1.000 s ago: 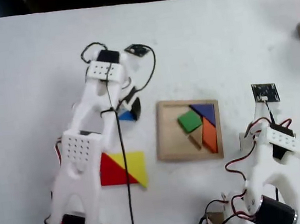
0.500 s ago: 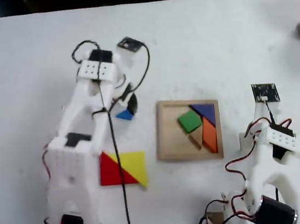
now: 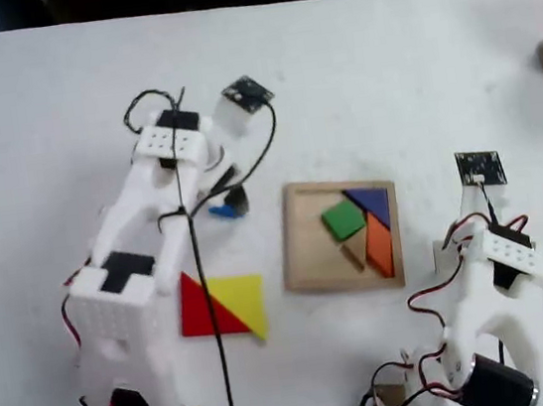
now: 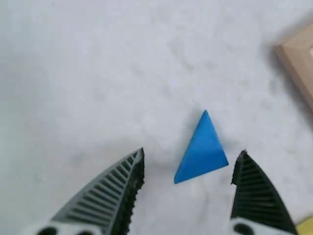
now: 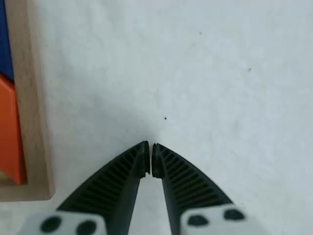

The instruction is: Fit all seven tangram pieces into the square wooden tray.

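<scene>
Overhead, a white desk point(image 3: 415, 74) carries one square wooden tray point(image 3: 295, 245), seven coloured tangram pieces and two white robot arms. Four pieces lie inside the tray, crowded toward the side nearer the right arm point(image 3: 487, 280): one green square point(image 3: 344, 218), one dark blue triangle point(image 3: 373, 201), one orange piece point(image 3: 380, 244) and one brown wooden piece point(image 3: 356, 251). Three pieces lie on the desk on the left arm's point(image 3: 147, 249) side of the tray. One large red triangle point(image 3: 199, 310) and one large yellow triangle point(image 3: 240, 300) touch along a shared edge. One small light blue triangle point(image 3: 221, 211) lies apart from them, near a corner of the tray, half covered from above by the left arm's tip.

The left wrist view adds what the high view hides: the left claw point(image 4: 191, 153) is spread, one ribbed finger on each side of the small light blue triangle, which lies flat on the desk with neither finger visibly touching it.

The right wrist view shows the right claw point(image 5: 150, 159) pressed together, pinching nothing, above bare desk near the tray's outer wall
</scene>
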Controlling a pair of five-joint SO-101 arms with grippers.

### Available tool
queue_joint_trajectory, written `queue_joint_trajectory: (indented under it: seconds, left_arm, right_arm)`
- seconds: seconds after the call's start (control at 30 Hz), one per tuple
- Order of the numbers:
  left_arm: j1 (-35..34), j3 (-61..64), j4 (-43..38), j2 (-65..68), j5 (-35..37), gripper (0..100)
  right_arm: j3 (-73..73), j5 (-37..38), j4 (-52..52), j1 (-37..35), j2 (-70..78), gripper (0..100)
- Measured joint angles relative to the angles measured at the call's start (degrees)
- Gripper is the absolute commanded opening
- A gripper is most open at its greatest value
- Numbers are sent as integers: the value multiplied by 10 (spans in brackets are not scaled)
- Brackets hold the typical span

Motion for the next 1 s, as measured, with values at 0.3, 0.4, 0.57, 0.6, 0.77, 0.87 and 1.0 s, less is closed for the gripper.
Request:
queue_joint_trajectory:
  seconds: [0.3, 0.4, 0.57, 0.6, 0.77, 0.87, 1.0]
  left_arm:
    - [0, -21, -1, 39, -83, 293]
    - [0, -21, -1, 40, -83, 255]
    - [14, -21, 1, 41, -83, 196]
    - [18, -21, 1, 41, -84, 196]
    - [21, -21, 1, 41, -81, 192]
    - [21, -21, 3, 41, -61, 191]
    - [21, -24, 18, 41, -34, 191]
  right_arm:
    - [0, 0, 0, 0, 0, 24]
    - [0, 0, 0, 0, 0, 24]
    - [0, 0, 0, 0, 0, 24]
    - [0, 0, 0, 0, 0, 24]
    - [0, 0, 0, 0, 0, 24]
    - [0, 0, 0, 0, 0, 24]
    - [0, 0, 0, 0, 0, 24]
